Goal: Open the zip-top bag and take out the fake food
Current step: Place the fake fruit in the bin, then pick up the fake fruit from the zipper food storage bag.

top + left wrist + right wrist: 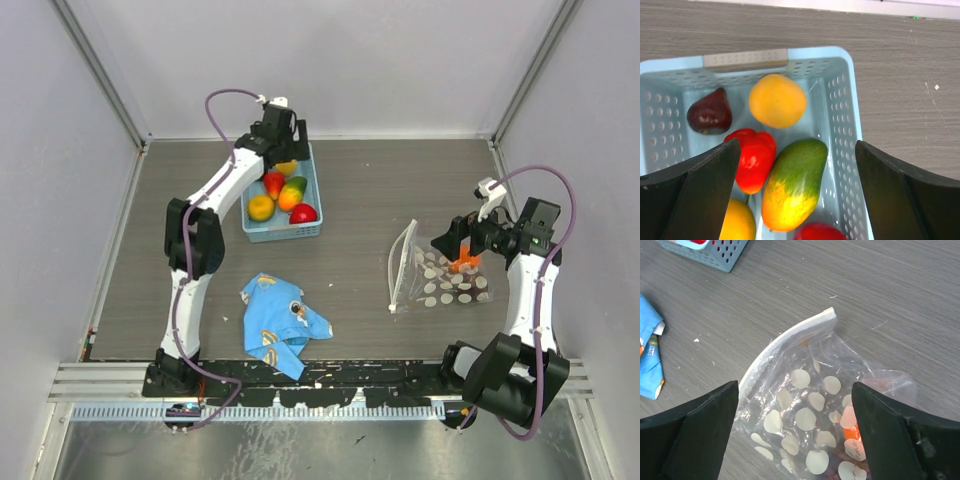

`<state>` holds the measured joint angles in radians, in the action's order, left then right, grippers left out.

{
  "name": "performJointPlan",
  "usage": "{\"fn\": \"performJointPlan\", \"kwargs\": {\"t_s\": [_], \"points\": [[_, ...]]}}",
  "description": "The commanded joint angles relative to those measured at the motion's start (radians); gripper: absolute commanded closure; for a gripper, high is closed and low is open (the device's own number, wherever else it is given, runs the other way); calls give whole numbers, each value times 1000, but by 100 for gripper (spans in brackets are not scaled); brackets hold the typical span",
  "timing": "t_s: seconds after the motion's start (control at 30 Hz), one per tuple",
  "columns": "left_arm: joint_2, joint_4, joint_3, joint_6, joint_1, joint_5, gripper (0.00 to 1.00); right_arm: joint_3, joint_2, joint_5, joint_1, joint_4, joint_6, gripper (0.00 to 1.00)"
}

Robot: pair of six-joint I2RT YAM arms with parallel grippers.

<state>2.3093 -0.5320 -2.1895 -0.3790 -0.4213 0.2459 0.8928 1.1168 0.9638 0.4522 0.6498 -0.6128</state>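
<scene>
The zip-top bag (pixel 440 280), clear with white dots, lies on the table at the right with its white zip strip (pixel 785 337) raised on the left side. One orange piece of fake food (pixel 852 432) shows inside it. My right gripper (pixel 452 243) hangs open just over the bag (pixel 805 405), and its jaws hold nothing. My left gripper (pixel 284 140) is open above the light blue basket (pixel 283 236). Below it lie several pieces of fake food: a green-yellow mango (pixel 795 182), a red pepper (pixel 755 157), an orange (pixel 777 100) and a dark purple fruit (pixel 710 111).
A crumpled blue cartoon-print cloth (pixel 283 322) lies near the front edge, between the arms. The basket wall (pixel 840 100) stands under my left gripper's right finger. Side walls close in the table on the left and right.
</scene>
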Motion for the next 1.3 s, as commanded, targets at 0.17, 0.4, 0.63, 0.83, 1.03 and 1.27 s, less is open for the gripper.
{"fn": "performJointPlan", "kwargs": {"t_s": [0.17,0.4,0.63,0.83,1.03,1.27], "points": [[-490,494,606,-32,34,-275,2,82,86,31,86,23,43,0],[-747,802,994,-170,41,-544,3,-2,-71,-135,121,-128,87,0],[-876,952,1210,-365,4,-698,11,28,62,-255,121,-58,105,0],[-948,995,1314,-357,-154,-634,11,31,145,-368,122,-128,226,7],[-915,1099,1366,-396,-315,-549,10,45,239,-352,122,-128,259,18],[-733,1149,1268,-428,-411,-516,2,60,319,-360,120,-136,261,29]]}}
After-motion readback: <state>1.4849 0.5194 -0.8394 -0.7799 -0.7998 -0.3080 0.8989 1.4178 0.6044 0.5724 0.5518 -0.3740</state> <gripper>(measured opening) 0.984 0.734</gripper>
